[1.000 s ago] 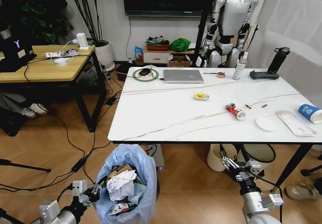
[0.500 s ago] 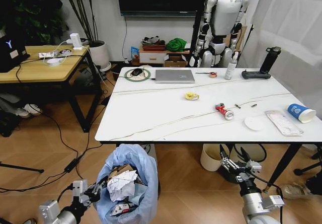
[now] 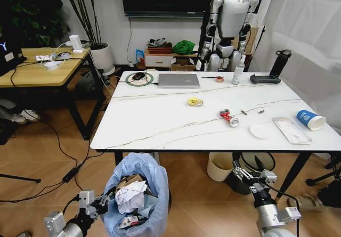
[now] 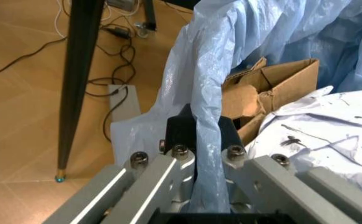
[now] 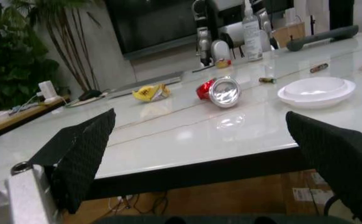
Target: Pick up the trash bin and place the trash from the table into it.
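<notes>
The trash bin (image 3: 136, 194), lined with a crinkled light-blue bag, stands low in front of me, holding cardboard (image 4: 274, 88) and a crumpled white tissue (image 4: 330, 130). My left gripper (image 3: 98, 205) (image 4: 199, 140) is shut on the bag's rim. On the marble table (image 3: 160, 120) the trash lies spread out: a yellow wrapper (image 3: 195, 101) (image 5: 149, 92), a red-white can (image 3: 229, 117) (image 5: 221, 90), a white dish (image 3: 260, 131) (image 5: 316, 90), a flat packet (image 3: 291, 129) and a blue cup (image 3: 310, 120). My right gripper (image 3: 253, 174) (image 5: 199, 121) hangs open, below the table's front edge.
A cream round bin (image 3: 219, 166) and a dark-rimmed bin (image 3: 256, 162) stand under the table. A laptop (image 3: 179, 80), a bottle (image 3: 237, 69) and a black flask (image 3: 281, 62) sit at the far side. A wooden desk (image 3: 37, 69) is at left, and a black table leg (image 4: 81, 70) beside the bin.
The whole head view has shifted, so the table and room sit further left in it than before. The bin stays held by my left gripper, and the right gripper stays open.
</notes>
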